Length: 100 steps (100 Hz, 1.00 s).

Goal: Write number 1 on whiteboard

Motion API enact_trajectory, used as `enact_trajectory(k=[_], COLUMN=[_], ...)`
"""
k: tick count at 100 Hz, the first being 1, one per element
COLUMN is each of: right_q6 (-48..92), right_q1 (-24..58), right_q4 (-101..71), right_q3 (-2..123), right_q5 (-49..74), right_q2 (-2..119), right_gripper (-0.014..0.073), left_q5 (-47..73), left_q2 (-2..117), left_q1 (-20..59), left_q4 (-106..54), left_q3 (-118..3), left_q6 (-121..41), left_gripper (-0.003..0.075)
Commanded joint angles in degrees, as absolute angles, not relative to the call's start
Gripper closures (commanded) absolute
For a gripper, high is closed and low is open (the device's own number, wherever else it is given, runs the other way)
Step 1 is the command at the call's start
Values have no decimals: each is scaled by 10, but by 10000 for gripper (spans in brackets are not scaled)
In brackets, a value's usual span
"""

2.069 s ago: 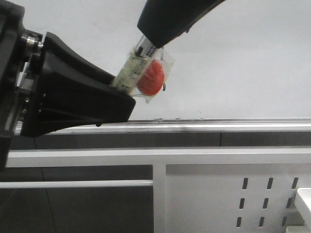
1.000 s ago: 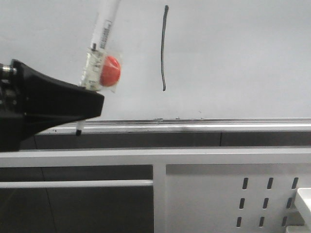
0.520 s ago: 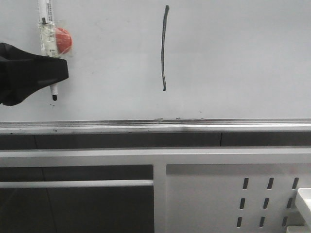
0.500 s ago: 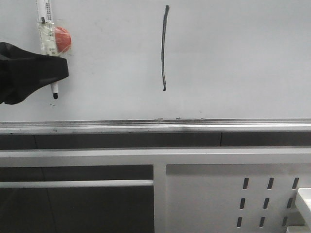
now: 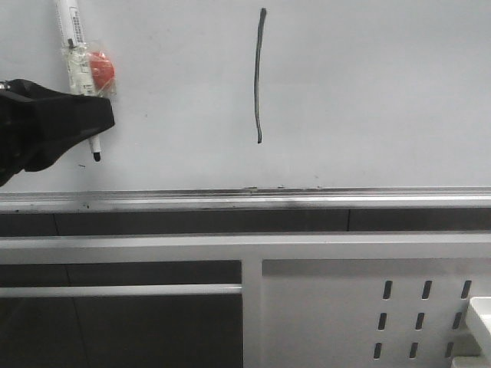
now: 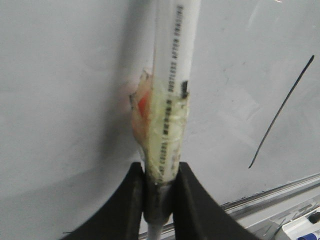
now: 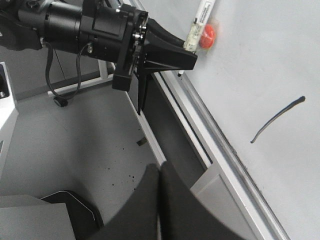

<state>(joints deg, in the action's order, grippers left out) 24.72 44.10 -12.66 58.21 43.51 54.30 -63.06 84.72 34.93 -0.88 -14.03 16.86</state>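
Observation:
The number 1 (image 5: pixel 259 77) is a thin dark, slightly curved vertical stroke on the whiteboard (image 5: pixel 368 92), above its silver tray rail (image 5: pixel 307 198). My left gripper (image 5: pixel 98 115) is at the far left of the board, shut on a white marker pen (image 5: pixel 75 38) with a red ball (image 5: pixel 101 69) taped to it. The pen's dark tip (image 5: pixel 97 156) points down, near the board. In the left wrist view the gripper (image 6: pixel 160 172) clamps the pen (image 6: pixel 172 100), with the stroke (image 6: pixel 282 110) off to one side. My right gripper (image 7: pixel 159 172) is shut and empty, well back from the board; its view shows the stroke (image 7: pixel 277 120).
A white perforated metal panel (image 5: pixel 376 307) and white frame bars (image 5: pixel 245 249) stand below the rail. A white object (image 5: pixel 482 314) pokes in at the lower right edge. The right wrist view shows grey floor (image 7: pixel 75 145) and the left arm's cable (image 7: pixel 60 95).
My left gripper has carried the pen from the middle of the board to its far left, uncovering the stroke. In the last half second it shifted slightly right and down.

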Motion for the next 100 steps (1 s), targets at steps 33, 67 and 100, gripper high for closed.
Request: enact_trajectory(k=[33, 67, 100], right_q6=[247, 247, 247], right_q1=[438, 438, 438], right_q4=[-127, -127, -127], right_q3=[600, 600, 600], right_q5=[389, 389, 389], right_q2=[535, 535, 535], right_gripper=[663, 663, 663], left_q5=[-622, -621, -623], left_q2=[836, 836, 838], left_q1=[352, 352, 352], left_q4=[-13, -35, -45], left_q3=[-150, -150, -172], left_q6=[136, 122, 121], left_gripper=[740, 740, 740])
